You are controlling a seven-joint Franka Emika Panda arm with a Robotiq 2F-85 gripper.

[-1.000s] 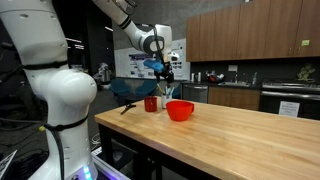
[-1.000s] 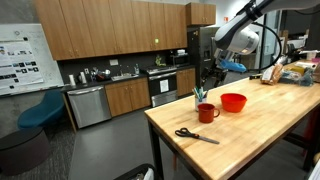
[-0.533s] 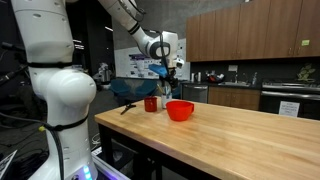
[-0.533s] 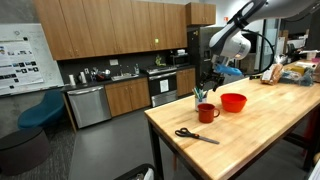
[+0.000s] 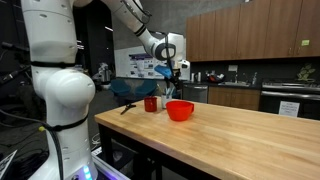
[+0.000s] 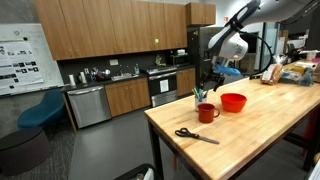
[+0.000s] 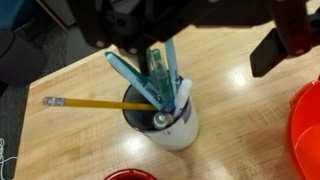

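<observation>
My gripper [image 7: 200, 45] hangs open just above a white cup [image 7: 172, 125] that holds blue and green pens [image 7: 158, 75], a white marker and a yellow pencil [image 7: 85, 103]. The pen tops reach up beside the left finger; the right finger [image 7: 272, 50] stands well off over bare wood. Nothing is gripped. In both exterior views the gripper [image 5: 172, 72] [image 6: 208, 80] hovers over the far corner of the table, above the cup and a red mug [image 5: 151, 104] [image 6: 207, 113]. A red bowl [image 5: 180, 110] [image 6: 233, 102] sits next to them.
Black-handled scissors [image 6: 196, 135] [image 5: 127, 106] lie near the table edge. The wooden table [image 5: 240, 140] stretches away from the cup. Bags and boxes [image 6: 292, 72] stand at its far end. Kitchen cabinets and a counter [image 6: 110, 85] run along the back wall.
The arm has shifted slightly sideways above the cup. The jaws have stayed open, and the objects on the table have not moved.
</observation>
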